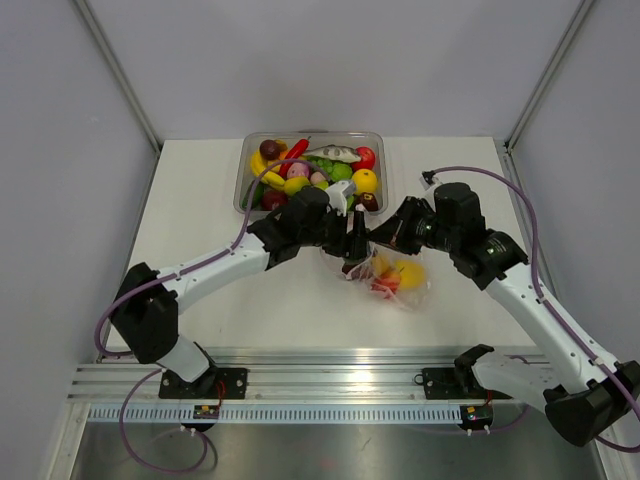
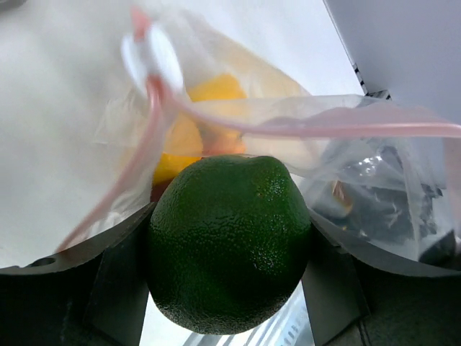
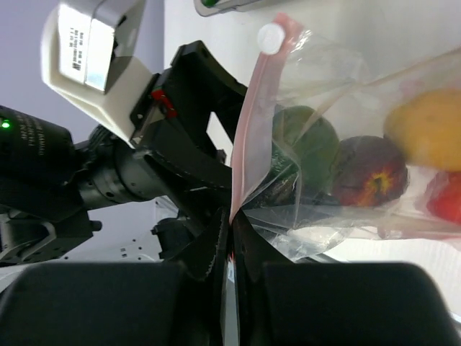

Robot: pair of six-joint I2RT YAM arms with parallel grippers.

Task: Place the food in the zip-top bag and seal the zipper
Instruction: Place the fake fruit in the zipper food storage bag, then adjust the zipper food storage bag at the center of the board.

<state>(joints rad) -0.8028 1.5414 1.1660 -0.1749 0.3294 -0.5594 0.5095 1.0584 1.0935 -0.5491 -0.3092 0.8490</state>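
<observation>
While the lime is going in: the left jaws are gripping a dark green lime on both flanks, spread just to its width, and are presenting it at the mouth of the bag.
Right jaws: they are pinching the bag's mouth edge, closed almost flat on the thin plastic at the pink zipper. This seems to be holding the mouth up and open for the other arm.
Zipper: its two pink strips are standing apart in the left wrist view, with the white slider sitting at one end, so the seal is not yet being made.
Bag contents: a yellow fruit and a dark red fruit are lying inside.
Bag position: it is resting on the desk between the two arms, near the tub.
Tub: more food is waiting in it, so loading is looking only partway done.
Risk: the lime is needing to clear the strips before release, or it may be rolling off across the desk.
</observation>
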